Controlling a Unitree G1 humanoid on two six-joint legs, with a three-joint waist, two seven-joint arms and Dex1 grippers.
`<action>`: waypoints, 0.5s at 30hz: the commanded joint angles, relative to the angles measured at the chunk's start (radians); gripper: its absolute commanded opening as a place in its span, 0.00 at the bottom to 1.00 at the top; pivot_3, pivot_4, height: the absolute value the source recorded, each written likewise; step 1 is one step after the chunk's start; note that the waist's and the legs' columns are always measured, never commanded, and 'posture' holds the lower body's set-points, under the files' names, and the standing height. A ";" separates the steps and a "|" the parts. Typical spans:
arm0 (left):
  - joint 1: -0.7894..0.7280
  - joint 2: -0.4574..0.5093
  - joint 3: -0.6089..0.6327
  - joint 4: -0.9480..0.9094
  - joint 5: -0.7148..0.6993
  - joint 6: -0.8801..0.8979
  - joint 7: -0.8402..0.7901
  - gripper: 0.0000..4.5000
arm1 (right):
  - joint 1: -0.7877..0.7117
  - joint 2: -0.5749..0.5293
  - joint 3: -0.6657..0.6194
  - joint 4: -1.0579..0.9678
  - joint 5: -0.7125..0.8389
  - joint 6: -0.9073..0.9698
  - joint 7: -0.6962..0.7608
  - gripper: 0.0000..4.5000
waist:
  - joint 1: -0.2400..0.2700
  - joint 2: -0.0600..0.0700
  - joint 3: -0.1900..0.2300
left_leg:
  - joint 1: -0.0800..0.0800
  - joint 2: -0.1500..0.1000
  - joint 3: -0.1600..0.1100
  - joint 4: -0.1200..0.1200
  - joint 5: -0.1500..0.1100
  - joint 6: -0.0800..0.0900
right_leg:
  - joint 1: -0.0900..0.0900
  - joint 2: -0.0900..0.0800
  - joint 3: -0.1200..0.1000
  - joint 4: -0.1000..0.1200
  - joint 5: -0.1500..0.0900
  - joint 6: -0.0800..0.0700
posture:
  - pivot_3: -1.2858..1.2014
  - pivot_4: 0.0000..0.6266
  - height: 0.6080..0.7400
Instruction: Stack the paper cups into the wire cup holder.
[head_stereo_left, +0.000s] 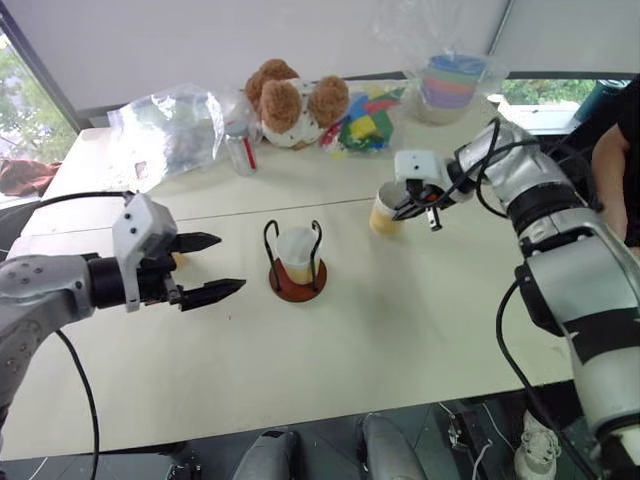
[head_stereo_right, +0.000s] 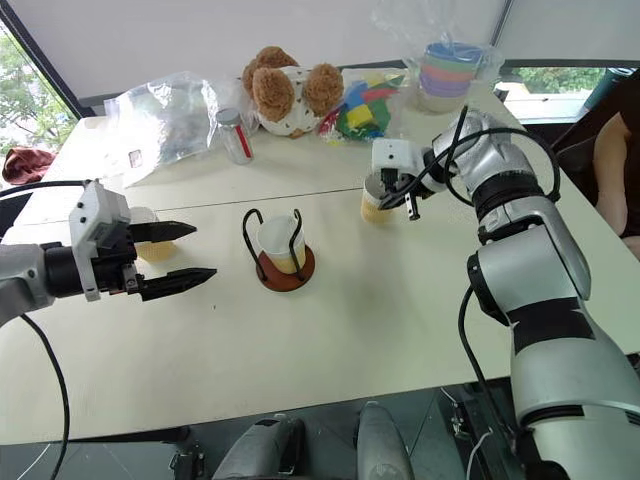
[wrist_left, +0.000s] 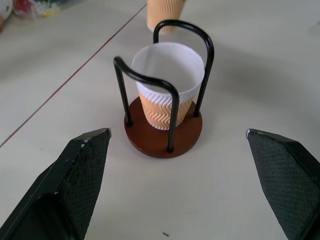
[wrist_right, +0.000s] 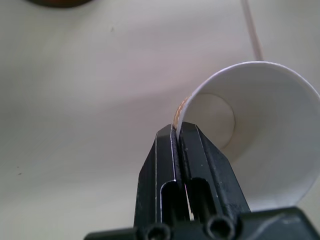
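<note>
A: To the left of the wire cup holder (head_stereo_left: 296, 262), what is the left hand (head_stereo_left: 212, 267) doing?

B: It hangs over the desk (head_stereo_left: 400, 330) with its two fingers spread wide and nothing between them, pointing toward the holder. Just behind it, still left of the holder, a third paper cup (head_stereo_right: 150, 246) stands on the desk, partly hidden by the hand.

A: And the holder itself?

B: It stands near the middle of the desk, and one cup (wrist_left: 167, 85) already sits upright inside it, between the two wire loops, on the round brown base.

A: To the right of the holder?

B: The right hand (wrist_right: 178, 131) is pinched fully closed on the rim of another cup (head_stereo_left: 387, 213), one finger inside the wall and one outside. In the head views that cup is to the right of the holder and a little farther back. Whether its bottom has left the desk, I cannot tell.

A: So which step is this?

B: I would judge it the pick-up of the second cup: the grip is made, the carry is not yet done.

A: What does the next move need?

B: Lifting the cup clear, bringing it leftward over the holder, keeping it upright, and lowering it between the loops so it nests in the seated cup. The thin rim grip could let the cup swing or tilt, so a slow, straight descent seems wise.
</note>
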 joint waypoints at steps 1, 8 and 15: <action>0.000 0.029 0.052 0.014 0.019 -0.025 -0.026 1.00 | -0.161 -0.003 -0.089 -0.067 0.075 -0.032 0.109 0.01 | 0.000 0.000 0.000 | 0.000 0.001 0.000 0.000 0.000 0.000 | 0.000 0.001 0.000 0.000 0.000 0.000 | 0.52 0.24 1.00; -0.026 0.018 0.007 0.034 0.045 -0.048 -0.037 1.00 | -0.178 0.059 0.036 -0.325 0.439 0.097 0.197 0.01 | 0.002 -0.003 -0.002 | 0.001 0.006 0.000 0.003 -0.004 -0.004 | 0.002 0.006 0.000 -0.001 0.001 -0.001 | 0.52 0.24 1.00; -0.030 0.003 -0.004 0.027 0.053 -0.054 -0.027 1.00 | -0.160 0.004 0.315 -0.530 0.695 0.165 0.197 0.01 | 0.005 -0.003 -0.002 | 0.001 0.006 -0.001 0.003 -0.004 -0.003 | 0.001 0.006 0.001 0.000 0.001 -0.001 | 0.52 0.24 1.00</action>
